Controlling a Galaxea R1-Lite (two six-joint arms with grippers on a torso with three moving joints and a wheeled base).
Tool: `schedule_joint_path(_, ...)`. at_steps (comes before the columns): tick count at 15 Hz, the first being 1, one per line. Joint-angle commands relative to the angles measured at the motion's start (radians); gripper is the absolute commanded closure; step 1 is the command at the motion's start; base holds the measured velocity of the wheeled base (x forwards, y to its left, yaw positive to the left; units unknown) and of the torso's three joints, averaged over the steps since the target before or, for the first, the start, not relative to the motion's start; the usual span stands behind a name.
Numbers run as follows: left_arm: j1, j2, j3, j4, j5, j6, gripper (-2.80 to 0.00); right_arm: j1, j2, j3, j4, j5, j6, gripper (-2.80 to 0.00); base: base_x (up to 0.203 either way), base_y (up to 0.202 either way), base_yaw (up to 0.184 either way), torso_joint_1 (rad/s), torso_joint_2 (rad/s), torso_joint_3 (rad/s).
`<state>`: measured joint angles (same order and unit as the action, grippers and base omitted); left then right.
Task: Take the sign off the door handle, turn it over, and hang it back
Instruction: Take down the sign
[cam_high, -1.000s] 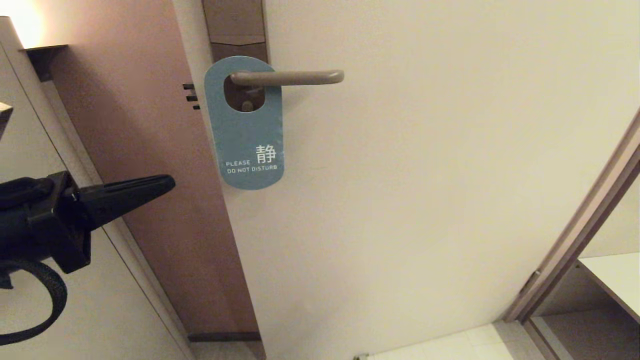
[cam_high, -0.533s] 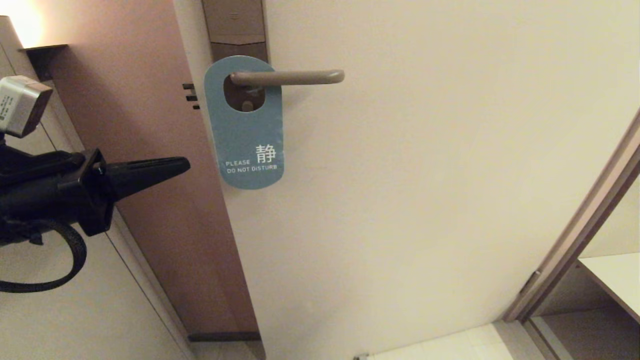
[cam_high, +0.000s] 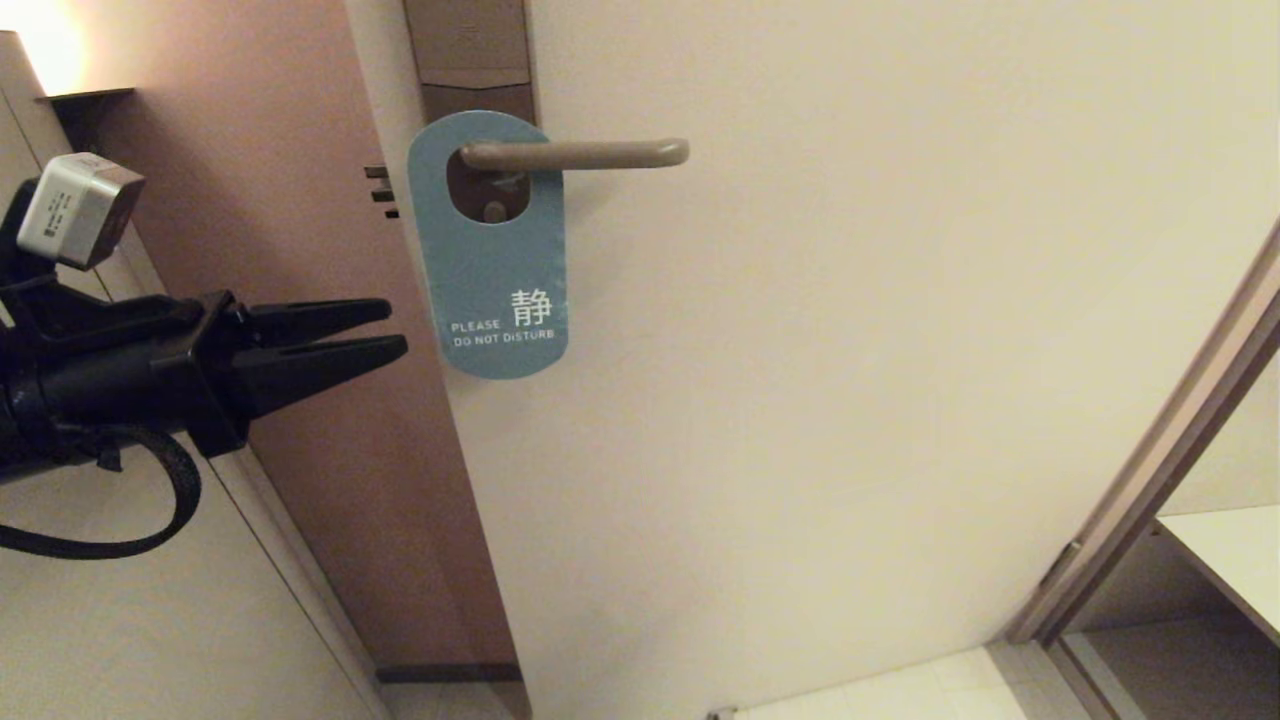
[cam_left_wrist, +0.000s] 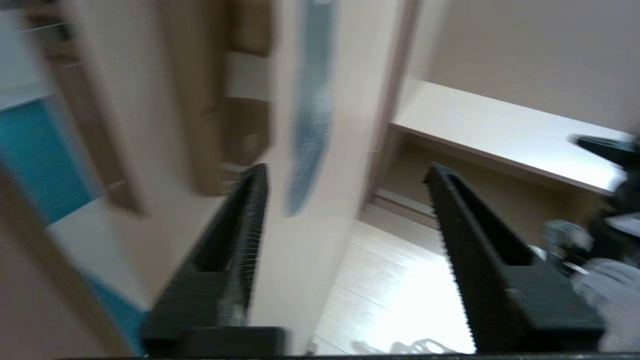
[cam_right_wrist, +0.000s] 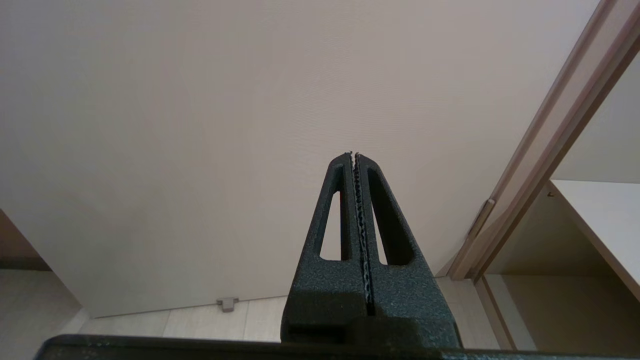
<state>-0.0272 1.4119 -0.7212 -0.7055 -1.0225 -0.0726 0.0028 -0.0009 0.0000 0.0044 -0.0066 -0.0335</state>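
The teal-blue sign (cam_high: 495, 270) hangs by its oval hole on the door handle (cam_high: 580, 154), its white "PLEASE DO NOT DISTURB" side facing me. The handle is a slim bronze-grey lever on a brown lock plate (cam_high: 470, 55). My left gripper (cam_high: 398, 327) is open and empty, a short way left of the sign's lower half and pointing at it. In the left wrist view the sign (cam_left_wrist: 311, 110) appears edge-on beyond the spread left gripper (cam_left_wrist: 345, 172). My right gripper (cam_right_wrist: 353, 155) is shut and empty, low before the door, out of the head view.
The pale door (cam_high: 850, 350) fills the middle. A reddish-brown panel (cam_high: 300, 300) and a wall stand to the left. A door frame (cam_high: 1150, 480) and a white shelf (cam_high: 1230, 560) are at the lower right, above a tiled floor (cam_high: 900, 690).
My left gripper has moved right toward the sign, and its fingers have opened. The sign and handle have not moved.
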Motion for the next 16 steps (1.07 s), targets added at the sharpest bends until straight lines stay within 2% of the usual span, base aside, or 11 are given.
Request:
schedule_joint_path(1,0.0,0.004,-0.009,-0.003,-0.035,-0.002,-2.8,0.0,0.001,0.0,0.0,0.0,0.0,0.0,0.0,0.0,0.0,0.0,0.0,0.0)
schedule_joint_path(3,-0.004,0.02,-0.026,-0.003,-0.066,-0.001,-2.8,0.0,0.001,0.0,0.0,0.0,0.0,0.0,0.0,0.0,0.0,0.0,0.0,0.0)
schedule_joint_path(11,-0.021,0.098,-0.098,-0.003,-0.085,-0.015,-2.8,0.0,0.001,0.0,0.0,0.0,0.0,0.0,0.0,0.0,0.0,0.0,0.0,0.0)
schedule_joint_path(16,-0.07,0.122,-0.129,-0.002,-0.085,-0.019,-2.8,0.0,0.001,0.0,0.0,-0.001,0.0,0.0,0.0,0.0,0.0,0.0,0.0,0.0)
